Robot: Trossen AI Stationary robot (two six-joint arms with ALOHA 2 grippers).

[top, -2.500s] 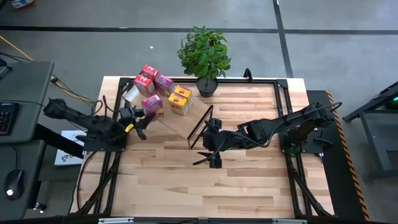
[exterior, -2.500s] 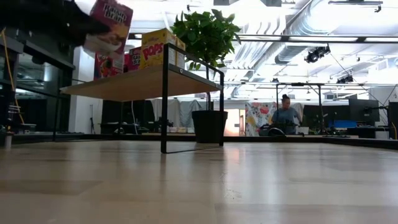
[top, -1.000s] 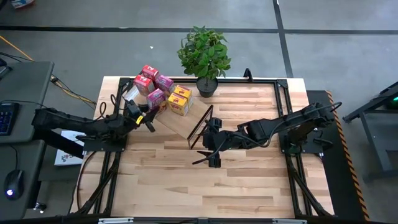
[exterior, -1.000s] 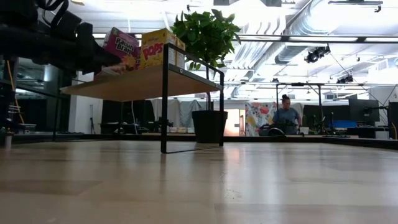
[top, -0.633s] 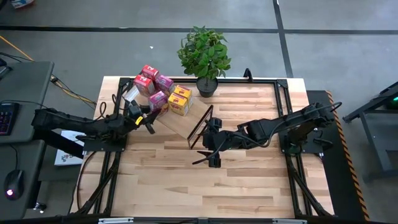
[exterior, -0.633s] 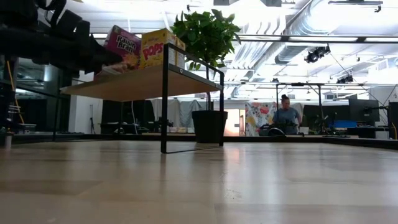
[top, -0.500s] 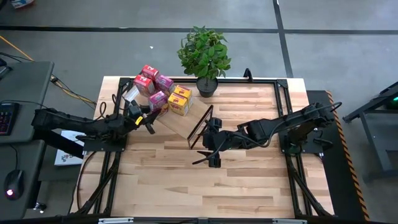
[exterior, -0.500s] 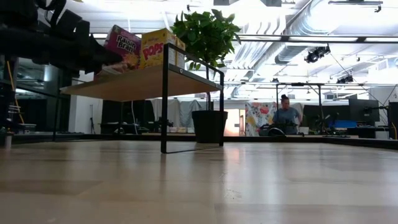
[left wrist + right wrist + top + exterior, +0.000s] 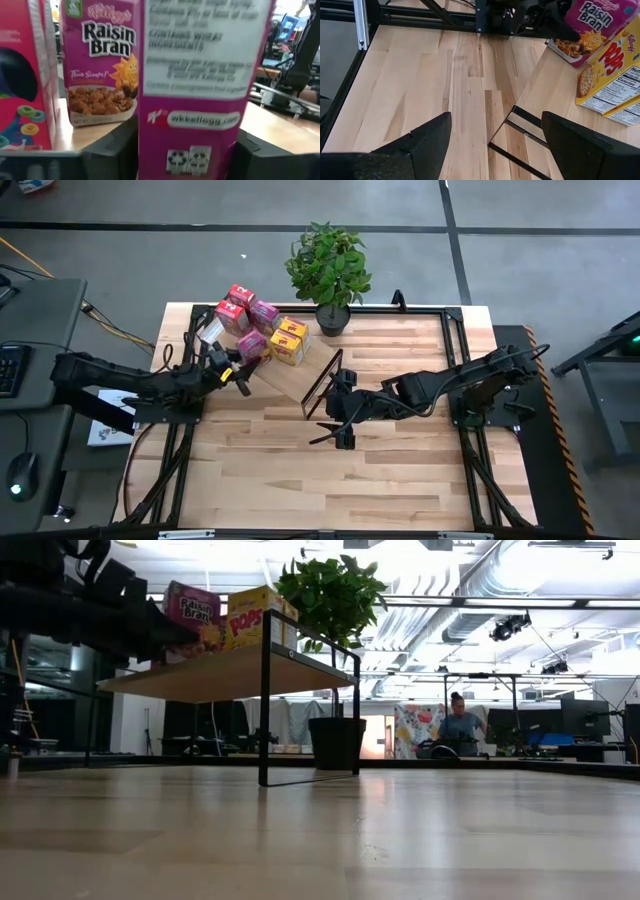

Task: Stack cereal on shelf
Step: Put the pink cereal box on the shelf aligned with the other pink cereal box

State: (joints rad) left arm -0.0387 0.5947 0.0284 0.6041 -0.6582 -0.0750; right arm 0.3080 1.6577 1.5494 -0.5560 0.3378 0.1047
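Loosening left pincer [image 9: 236, 366] (wider now), magenta box [image 9: 251, 345] on shelf [image 9: 290, 380]

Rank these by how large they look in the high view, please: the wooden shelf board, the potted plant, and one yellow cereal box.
1. The potted plant and the shelf board look close in size; boxes cover part of the board, so I cannot rank these two.
2. The yellow cereal box, clearly the smallest.
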